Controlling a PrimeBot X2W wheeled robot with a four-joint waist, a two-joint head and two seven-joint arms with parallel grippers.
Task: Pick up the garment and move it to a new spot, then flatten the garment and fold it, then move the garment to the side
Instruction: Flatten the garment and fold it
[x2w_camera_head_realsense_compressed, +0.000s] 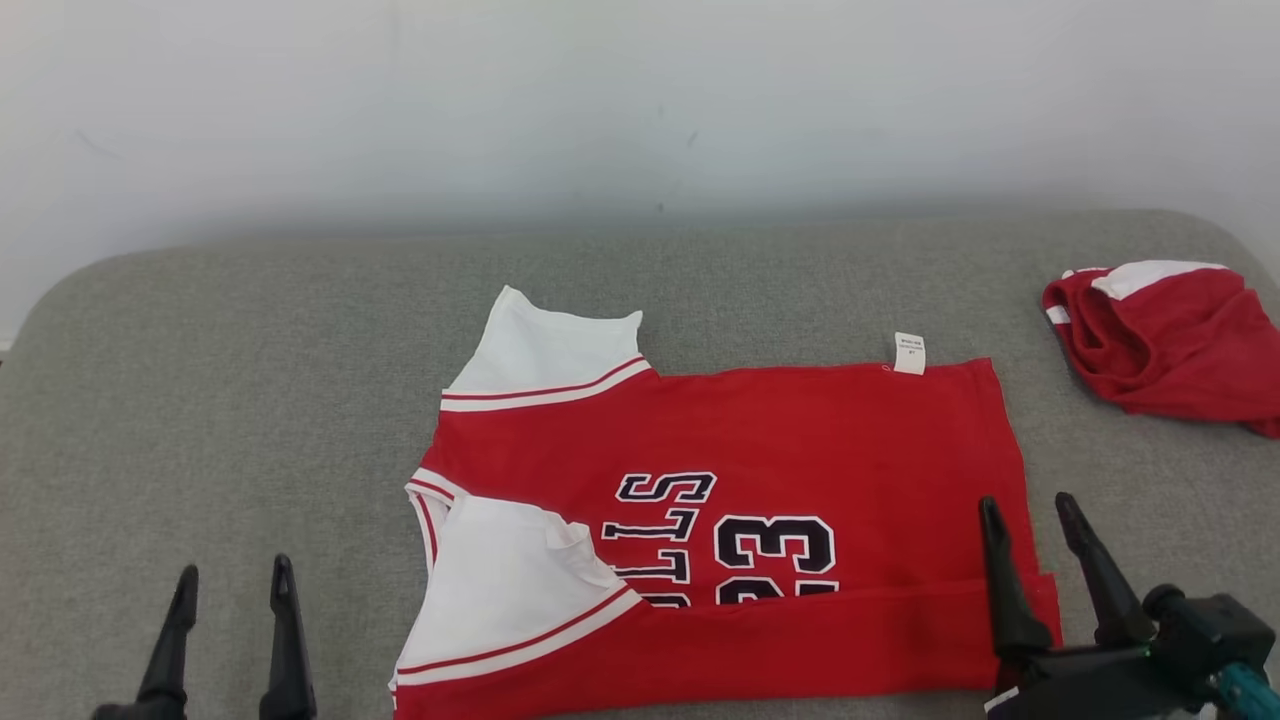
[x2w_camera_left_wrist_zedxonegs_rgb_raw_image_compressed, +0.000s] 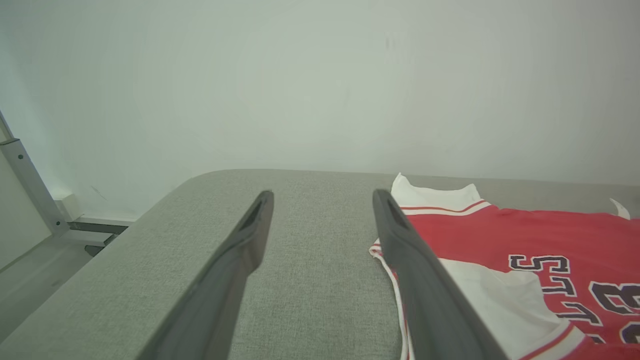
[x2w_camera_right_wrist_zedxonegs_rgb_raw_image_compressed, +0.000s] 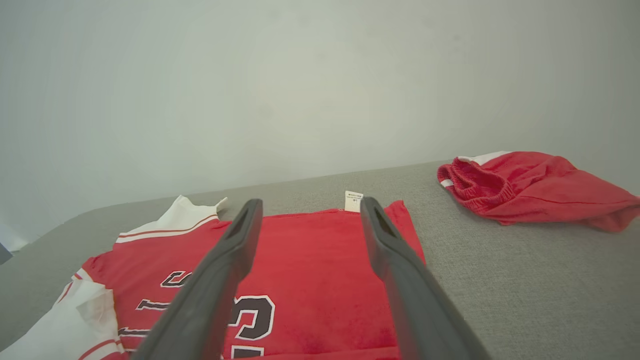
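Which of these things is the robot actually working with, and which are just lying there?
In the job:
red jersey, spread out
left claw, open
right claw, open

Lying about:
crumpled red-and-white garment, far right

The garment is showing bright red across its body, with white sleeves edged in red-and-white stripes at nine o'clock. Black letters and numerals outlined in white are running along it toward six o'clock. A white tag is standing out at one o'clock. The cushion is showing a flecked grey weave. A second red cloth with white bands is sitting at two o'clock.
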